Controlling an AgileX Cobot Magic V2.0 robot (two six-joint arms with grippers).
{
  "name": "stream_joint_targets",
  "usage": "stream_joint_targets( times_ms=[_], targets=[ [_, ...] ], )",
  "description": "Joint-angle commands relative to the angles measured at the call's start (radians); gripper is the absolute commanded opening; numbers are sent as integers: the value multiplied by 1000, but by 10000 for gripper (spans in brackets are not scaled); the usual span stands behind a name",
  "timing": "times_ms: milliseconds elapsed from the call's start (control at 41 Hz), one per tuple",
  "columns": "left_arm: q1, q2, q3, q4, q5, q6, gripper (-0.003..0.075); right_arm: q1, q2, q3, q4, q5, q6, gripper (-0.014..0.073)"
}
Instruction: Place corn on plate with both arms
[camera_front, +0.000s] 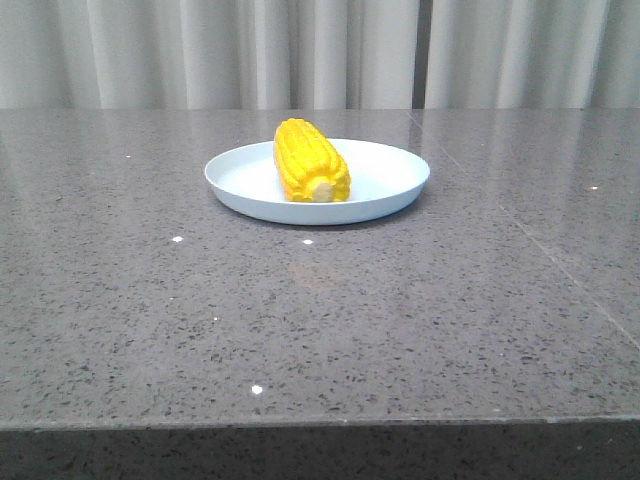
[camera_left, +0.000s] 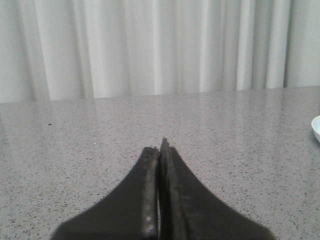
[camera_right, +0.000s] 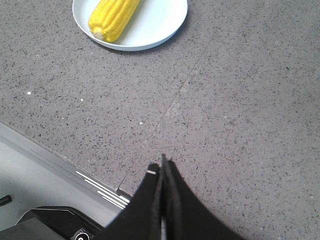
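The yellow corn (camera_front: 310, 161) lies on the pale blue-white plate (camera_front: 390, 178) at the middle of the grey table, its cream stub end toward the front. Both also show in the right wrist view: the corn (camera_right: 113, 17) on the plate (camera_right: 160, 22). A sliver of the plate's rim (camera_left: 316, 128) shows in the left wrist view. My left gripper (camera_left: 160, 150) is shut and empty, high over bare table, far from the plate. My right gripper (camera_right: 163, 167) is shut and empty above the table's front edge, well away from the plate. Neither gripper shows in the front view.
The grey speckled table (camera_front: 300, 320) has a thin seam line (camera_right: 185, 85) running across it. White curtains (camera_front: 300, 50) hang behind the table's far edge. The table's front edge and part of the robot base (camera_right: 45, 220) show in the right wrist view.
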Motion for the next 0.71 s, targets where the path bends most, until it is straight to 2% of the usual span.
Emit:
stream_joint_targets(
  times_ms=[0, 683],
  targets=[
    [-6, -23, 5, 39, -76, -74, -20, -4, 5, -21, -12, -59, -8, -68],
    [-6, -23, 5, 47, -75, -92, -20, -4, 5, -21, -12, -59, -8, -68]
  ],
)
